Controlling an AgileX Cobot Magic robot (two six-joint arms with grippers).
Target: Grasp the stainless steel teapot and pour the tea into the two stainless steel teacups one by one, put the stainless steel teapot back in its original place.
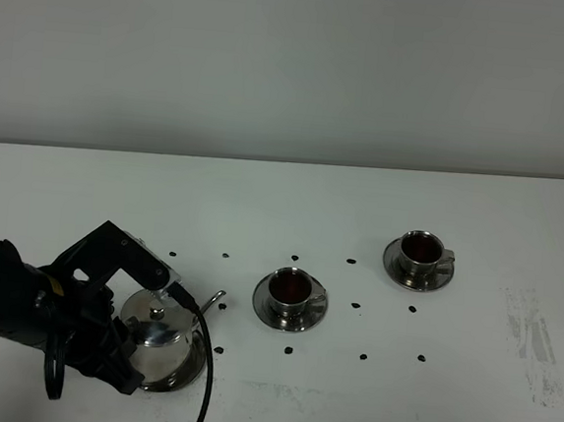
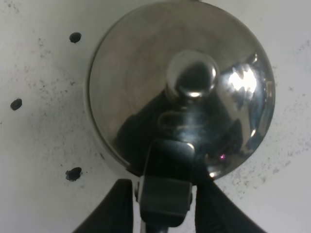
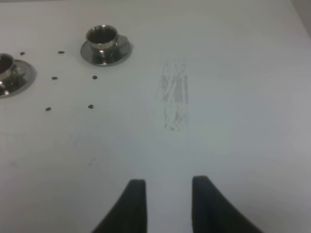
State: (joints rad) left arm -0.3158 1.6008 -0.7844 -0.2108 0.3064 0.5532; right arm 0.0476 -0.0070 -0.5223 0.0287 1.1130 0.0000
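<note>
The stainless steel teapot (image 1: pixel 163 347) (image 2: pixel 146 82) stands upright at the front left of the table, lid on, spout toward the cups. My left gripper (image 1: pixel 168 288) (image 2: pixel 165 189) is over it, fingers (image 2: pixel 119 206) on either side of the black handle (image 2: pixel 166 174), with a thin gap showing on one side; the jaws stand slightly open. Both teacups hold dark tea (image 1: pixel 290 287): one cup (image 1: pixel 292 293) (image 3: pixel 4 68) on its saucer at the middle, the other (image 1: pixel 422 251) (image 3: pixel 102 38) further right and back. The original place is hidden under the pot. My right gripper (image 3: pixel 165 180) hovers over bare table, fingers apart, holding nothing.
Small dark spots (image 1: pixel 356 305) (image 3: pixel 91 106) are scattered on the white table around the cups and the pot. A grey smudge (image 1: pixel 537 344) (image 3: pixel 174 99) marks the table at the right. A black cable (image 1: pixel 206 382) hangs from my left arm beside the teapot.
</note>
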